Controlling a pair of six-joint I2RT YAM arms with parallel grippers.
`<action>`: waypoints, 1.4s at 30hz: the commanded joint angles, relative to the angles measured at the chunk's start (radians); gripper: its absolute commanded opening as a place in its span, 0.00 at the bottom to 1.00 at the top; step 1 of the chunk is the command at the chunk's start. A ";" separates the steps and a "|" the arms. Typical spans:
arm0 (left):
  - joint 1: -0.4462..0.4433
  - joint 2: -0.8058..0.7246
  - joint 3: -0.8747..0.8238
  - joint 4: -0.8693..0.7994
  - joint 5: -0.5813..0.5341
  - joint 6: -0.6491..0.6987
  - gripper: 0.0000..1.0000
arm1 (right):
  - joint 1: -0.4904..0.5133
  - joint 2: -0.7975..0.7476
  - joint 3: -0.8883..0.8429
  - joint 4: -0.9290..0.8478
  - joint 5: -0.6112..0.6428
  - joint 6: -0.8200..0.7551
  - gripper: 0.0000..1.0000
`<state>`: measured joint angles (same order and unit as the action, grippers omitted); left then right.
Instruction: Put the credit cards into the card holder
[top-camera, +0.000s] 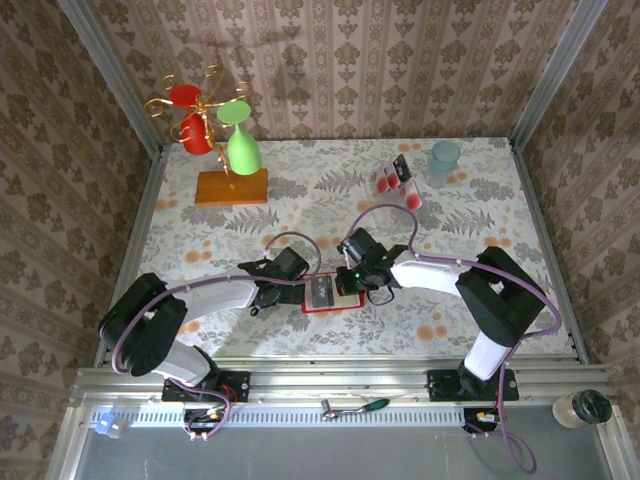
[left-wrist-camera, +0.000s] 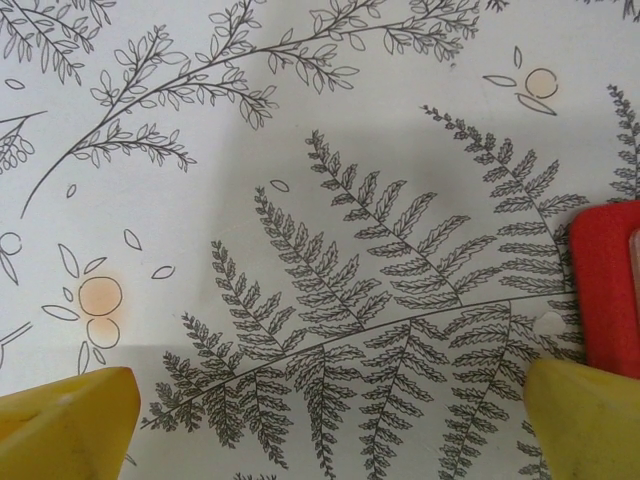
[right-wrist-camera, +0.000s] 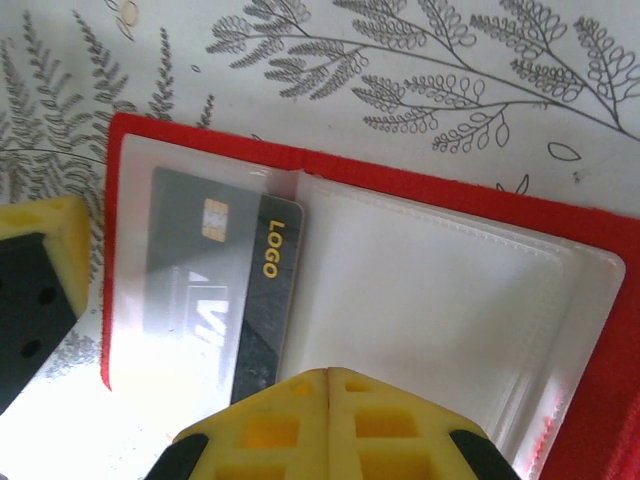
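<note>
The red card holder (right-wrist-camera: 400, 190) lies open on the floral tablecloth, its whitish pockets facing up. A dark grey credit card (right-wrist-camera: 225, 270) with a gold chip and a yellow "LOGO" print sits partly inside the left pocket. My right gripper (right-wrist-camera: 328, 376) is shut, its tips together just above the card's near edge, most likely holding something thin. My left gripper (left-wrist-camera: 330, 430) is open over bare cloth, with a corner of the card holder (left-wrist-camera: 605, 280) beside its right finger. From above, the card holder (top-camera: 318, 309) lies between both grippers. More credit cards (top-camera: 392, 181) stand at the back.
A clear rack holds the cards with red marks, next to a teal cup (top-camera: 444, 160). At the back left an orange block (top-camera: 231, 187) carries a gold wire stand with red and green glasses. A yellow finger of the left gripper (right-wrist-camera: 40, 240) sits by the holder's left edge.
</note>
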<state>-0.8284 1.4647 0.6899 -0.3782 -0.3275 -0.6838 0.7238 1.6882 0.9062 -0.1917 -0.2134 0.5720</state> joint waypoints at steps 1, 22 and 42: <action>0.008 -0.044 -0.002 -0.019 0.023 0.006 1.00 | 0.007 -0.032 0.028 -0.031 -0.013 0.002 0.00; 0.002 0.043 0.006 0.005 0.033 0.002 1.00 | 0.048 0.113 0.081 0.019 -0.047 0.016 0.00; 0.035 -0.074 -0.005 -0.044 0.013 0.006 1.00 | 0.040 0.038 0.103 -0.020 -0.026 0.014 0.00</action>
<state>-0.8112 1.4483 0.6937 -0.3798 -0.3004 -0.6842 0.7757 1.7912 0.9997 -0.1707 -0.2539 0.5980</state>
